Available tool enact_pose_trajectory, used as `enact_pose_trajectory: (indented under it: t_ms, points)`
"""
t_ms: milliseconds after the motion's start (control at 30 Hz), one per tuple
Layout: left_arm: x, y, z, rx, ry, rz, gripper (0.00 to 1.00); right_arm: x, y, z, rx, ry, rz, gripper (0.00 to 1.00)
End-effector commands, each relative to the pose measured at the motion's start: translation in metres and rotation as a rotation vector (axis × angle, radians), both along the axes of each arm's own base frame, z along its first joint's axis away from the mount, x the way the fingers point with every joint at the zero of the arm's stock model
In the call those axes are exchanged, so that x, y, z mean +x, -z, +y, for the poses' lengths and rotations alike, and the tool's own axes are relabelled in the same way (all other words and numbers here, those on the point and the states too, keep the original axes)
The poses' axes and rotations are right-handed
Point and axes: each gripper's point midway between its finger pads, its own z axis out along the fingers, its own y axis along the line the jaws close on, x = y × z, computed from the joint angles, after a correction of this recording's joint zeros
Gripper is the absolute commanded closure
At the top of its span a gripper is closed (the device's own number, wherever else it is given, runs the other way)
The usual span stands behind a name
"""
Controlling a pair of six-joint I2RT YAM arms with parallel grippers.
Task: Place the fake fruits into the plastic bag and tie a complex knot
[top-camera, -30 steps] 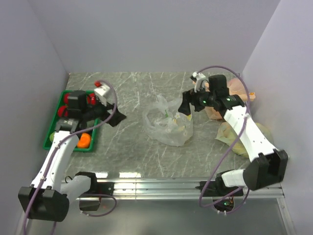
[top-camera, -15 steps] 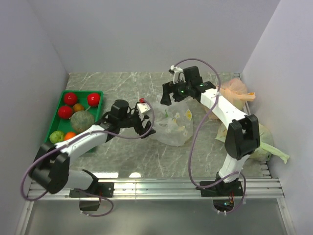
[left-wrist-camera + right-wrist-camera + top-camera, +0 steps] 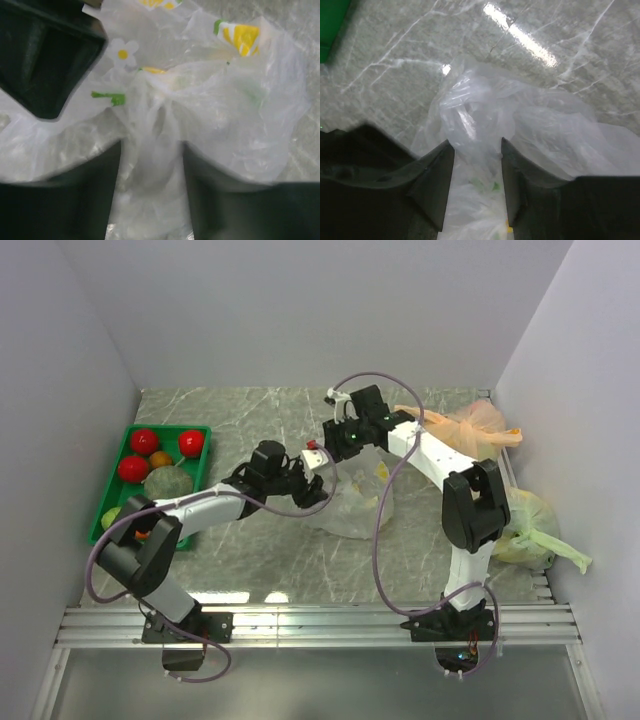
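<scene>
The plastic bag (image 3: 356,502) lies crumpled mid-table, clear with yellow and green prints. My left gripper (image 3: 318,486) reaches in at its left edge, and in the left wrist view the gripper (image 3: 151,150) is half open, closing around a bunched strand of the bag (image 3: 240,115). At the bag's top edge my right gripper (image 3: 340,443) comes in from behind; the right wrist view shows the gripper (image 3: 476,145) partly open, closing around a gathered fold of the bag (image 3: 545,130). The fake fruits sit in a green tray (image 3: 170,428) at the left: red balls (image 3: 143,440), an orange one (image 3: 160,458), a dull green piece (image 3: 167,482).
An orange-tinted bag (image 3: 470,425) lies at the back right and a pale green bag (image 3: 530,518) by the right wall. Walls close in the table on three sides. The right gripper's black body (image 3: 45,60) sits close above the left fingers.
Both arms swung in from the sides to the bag. Their jaws went from wide open to about half open or less, still closing around bunches of the bag's plastic.
</scene>
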Motion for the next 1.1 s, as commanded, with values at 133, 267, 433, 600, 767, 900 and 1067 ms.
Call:
enact_pose_trajectory:
  t_ms: [133,267,433,600,767,900,1067]
  points:
    - [0.013,-0.056,0.004,0.031,0.054,-0.038,1.0,0.038,-0.068,-0.023,0.061,0.084,-0.128,1.0]
    - [0.007,-0.11,0.084,0.029,0.025,-0.117,1.0,0.079,-0.13,-0.096,0.158,0.263,-0.23,1.0]
    - [-0.009,-0.139,0.163,0.224,0.02,-0.365,1.0,0.102,-0.188,-0.173,0.236,0.416,-0.326,1.0]
    - [-0.016,-0.14,0.198,0.308,-0.048,-0.462,1.0,0.081,-0.205,-0.215,0.265,0.481,-0.349,1.0]
    - [-0.037,-0.104,0.21,0.349,-0.016,-0.453,1.0,0.037,-0.166,-0.218,0.224,0.425,-0.286,1.0]
    - [-0.07,-0.087,0.191,0.27,0.081,-0.405,0.98,0.001,-0.128,-0.19,0.215,0.33,-0.228,1.0]
    - [-0.112,-0.087,0.151,0.186,0.219,-0.288,0.26,-0.014,-0.124,-0.133,0.149,0.167,-0.294,1.0]
